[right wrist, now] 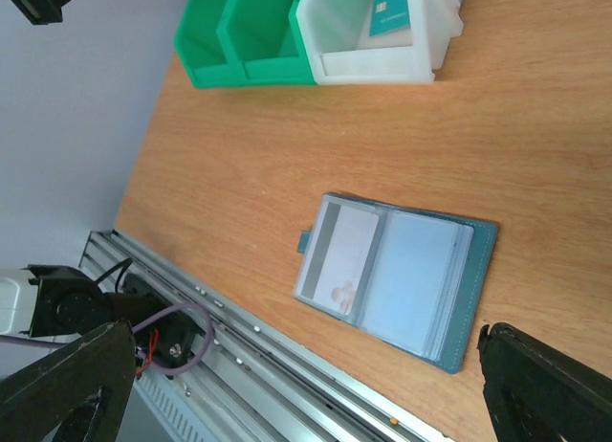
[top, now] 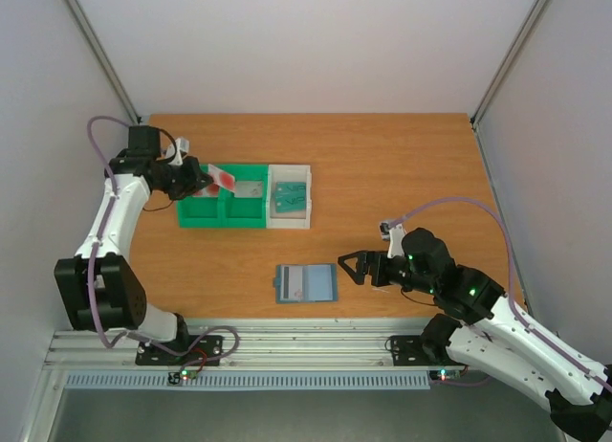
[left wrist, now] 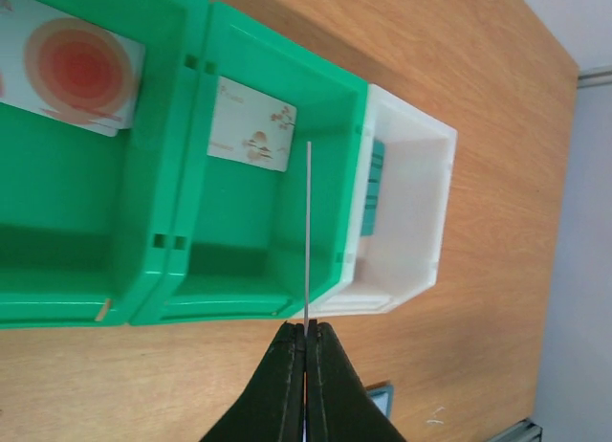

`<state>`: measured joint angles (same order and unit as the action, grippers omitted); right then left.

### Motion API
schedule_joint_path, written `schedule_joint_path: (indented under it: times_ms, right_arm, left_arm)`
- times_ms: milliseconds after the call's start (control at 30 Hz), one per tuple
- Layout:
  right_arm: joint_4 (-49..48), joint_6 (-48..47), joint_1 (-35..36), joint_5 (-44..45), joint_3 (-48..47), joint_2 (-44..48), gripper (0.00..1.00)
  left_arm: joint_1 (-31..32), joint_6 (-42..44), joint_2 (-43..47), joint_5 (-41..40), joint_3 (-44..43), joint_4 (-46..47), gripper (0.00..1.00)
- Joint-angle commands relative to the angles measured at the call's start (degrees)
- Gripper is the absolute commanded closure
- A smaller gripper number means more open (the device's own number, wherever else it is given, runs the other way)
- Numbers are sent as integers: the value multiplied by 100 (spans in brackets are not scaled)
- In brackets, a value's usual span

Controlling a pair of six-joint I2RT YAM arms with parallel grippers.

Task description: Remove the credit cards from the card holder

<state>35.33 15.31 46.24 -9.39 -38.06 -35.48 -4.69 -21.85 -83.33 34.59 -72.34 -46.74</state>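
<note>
Pinching a credit card (left wrist: 309, 232) above the green tray (left wrist: 191, 270), left gripper (left wrist: 306, 332) clamped on it; other cards (left wrist: 81, 74) lie in it and the white tray (left wrist: 421, 222); card holder (top: 306, 283) open on table (top: 402, 174), pale card (right wrist: 342, 255) still slotted; right gripper (top: 346, 268) beside it, spread, empty
</note>
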Motion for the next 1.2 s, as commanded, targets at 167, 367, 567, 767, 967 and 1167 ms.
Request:
schedule_joint_path:
  times_ms: [167,367,567,767,967,1167]
  right_arm:
    - [-162,67,27,-68,10,166,2]
    - [139,-177,26,293,-163,297,1]
    - [238,-326,26,360,-207,396,2]
    - [484,-566,21,762,-415,393,2]
    - [404,-565,30,649,-427,238,2]
    - [468,-591,26,781,-404,204,2]
  left_arm:
    - [-484,708,-725,-566,-897,-712,100]
    - [-503,813,-1289,-948,-1202,-731,99]
    - [-493,823,-1818,-1342,-1458,-678,99]
    - [-498,949,-2378,-1214,-1753,-626,100]
    - [-504,875,-2641,-912,-1796,-332,100]
    - [-499,771,-2890,-841,-1847,-159,95]
